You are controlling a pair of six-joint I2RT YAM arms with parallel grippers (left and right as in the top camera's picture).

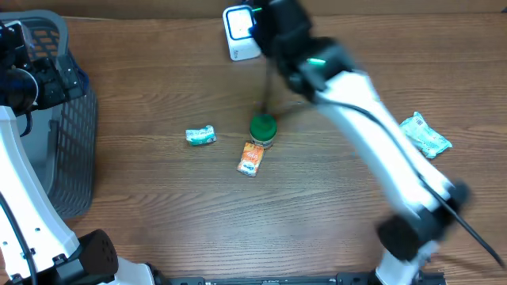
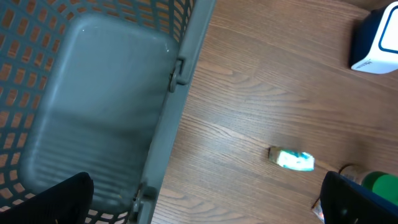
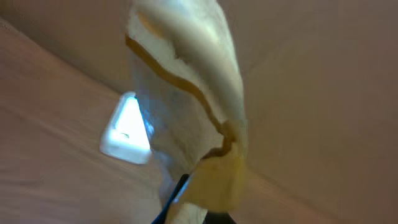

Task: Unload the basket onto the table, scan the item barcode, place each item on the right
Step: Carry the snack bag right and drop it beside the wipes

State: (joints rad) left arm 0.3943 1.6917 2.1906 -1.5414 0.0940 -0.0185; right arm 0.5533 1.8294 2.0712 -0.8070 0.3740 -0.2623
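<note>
**Item: pale yellow packet [image 3: 186,93], the one up for scanning**

- Location: held off the table, just beside the barcode scanner [image 1: 239,33] on its near-right side. In the right wrist view the scanner's lit face shows past the packet's edge.
- Holder: right gripper [image 1: 261,28], jaws pressed together on the packet's lower end. The rest of the packet stands out beyond the fingers, limp and creased. The pinch itself is mostly hidden.
- Left gripper [image 2: 204,186]: spread wide and holding nothing, hanging over the grey basket [image 1: 75,134], far left of the scanner.
- Other stock: teal packet [image 1: 200,136], green-lidded jar [image 1: 262,129] and orange packet [image 1: 251,158] lie on the table in front of the scanner. A white-green packet [image 1: 425,134] lies far to the scanner's right.

**Hazards (judgement)**

- The barcode's position cannot be seen, so it may be facing away from the scanner window.
- The wrapper is soft and may fold over the code, giving no read.
- The end grip is thin, so the packet could slip out.
- The packet or fingers could knock the scanner askew.
</note>
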